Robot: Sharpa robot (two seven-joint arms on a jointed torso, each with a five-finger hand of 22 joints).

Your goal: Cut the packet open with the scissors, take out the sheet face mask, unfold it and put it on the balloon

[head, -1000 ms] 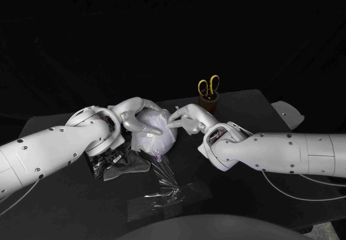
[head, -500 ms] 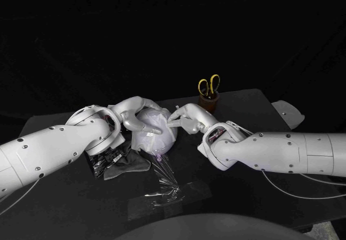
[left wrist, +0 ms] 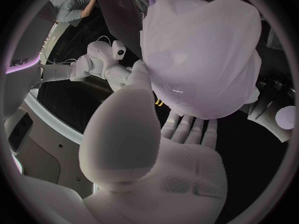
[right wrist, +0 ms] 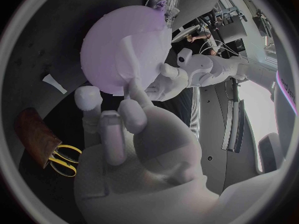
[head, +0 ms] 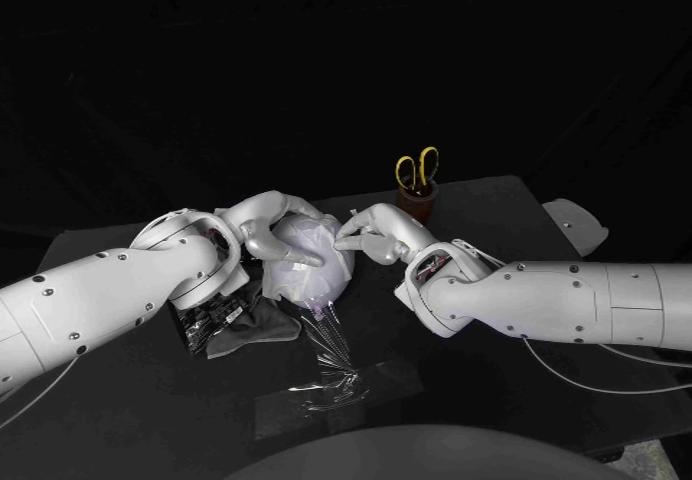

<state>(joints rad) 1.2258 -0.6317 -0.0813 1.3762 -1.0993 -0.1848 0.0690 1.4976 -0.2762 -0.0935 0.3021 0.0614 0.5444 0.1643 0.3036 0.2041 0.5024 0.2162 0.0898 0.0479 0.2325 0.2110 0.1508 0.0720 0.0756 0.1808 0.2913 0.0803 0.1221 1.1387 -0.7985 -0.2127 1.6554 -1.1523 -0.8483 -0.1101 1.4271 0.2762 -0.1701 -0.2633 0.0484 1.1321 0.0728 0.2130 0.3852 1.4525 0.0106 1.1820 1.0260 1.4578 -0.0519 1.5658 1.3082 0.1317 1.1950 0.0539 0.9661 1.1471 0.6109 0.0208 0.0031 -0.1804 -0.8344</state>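
Hardly anything differs from a second ago: right hand [head: 374,236] sits a touch closer to balloon [head: 310,275]. Balloon is pale lilac, mid-table between both hands, with white mask [left wrist: 206,30] draped over it and a small bright mark [left wrist: 177,90] on its surface, too small to make out. Left hand [head: 268,228] cups the balloon; right fingertips rest on the mask, pinching or not I cannot tell.

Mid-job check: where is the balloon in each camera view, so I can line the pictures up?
Head view: the balloon sits mid-table, with the left hand against it.
Left wrist view: balloon just beyond that hand's fingers.
Right wrist view: balloon beyond the right hand.
Shared landmark: the left hand cupping it.
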